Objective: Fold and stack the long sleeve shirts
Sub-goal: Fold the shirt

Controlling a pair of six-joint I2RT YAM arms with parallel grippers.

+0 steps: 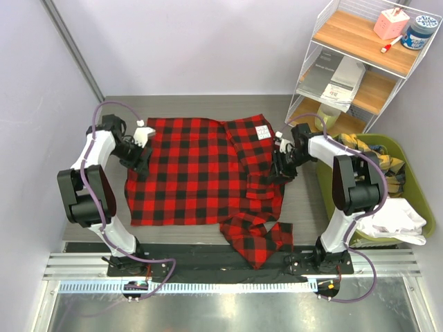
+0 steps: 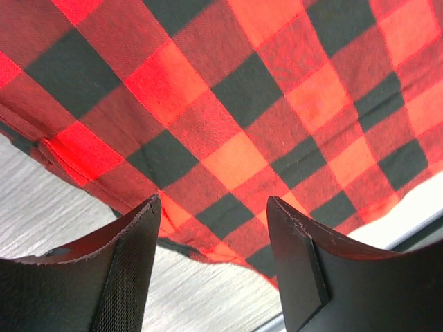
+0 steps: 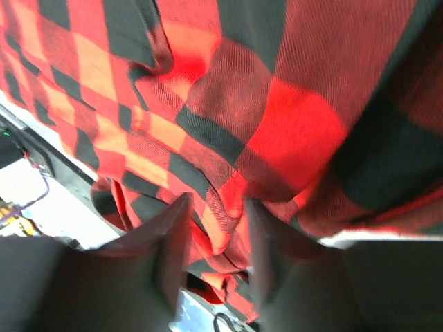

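One long sleeve shirt (image 1: 194, 173), red-and-black check flannel, lies spread flat on the grey table (image 1: 304, 200). It has a white patch (image 1: 263, 131) near its far right corner. One sleeve (image 1: 257, 238) trails over the table's near edge. My left gripper (image 1: 142, 158) hovers at the shirt's left edge. In the left wrist view it (image 2: 214, 200) is open and holds nothing, with the shirt (image 2: 228, 104) and its hem just beyond the tips. My right gripper (image 1: 279, 168) is at the shirt's right edge. Its jaws (image 3: 216, 202) are part open around a bunched fold of the shirt (image 3: 228, 131).
A green bin (image 1: 415, 200) on the right holds striped and white clothes (image 1: 391, 221). A white wire shelf (image 1: 360, 62) stands at the back right with papers, a pink box and a jar. A black strip (image 1: 208, 259) runs along the table's near edge.
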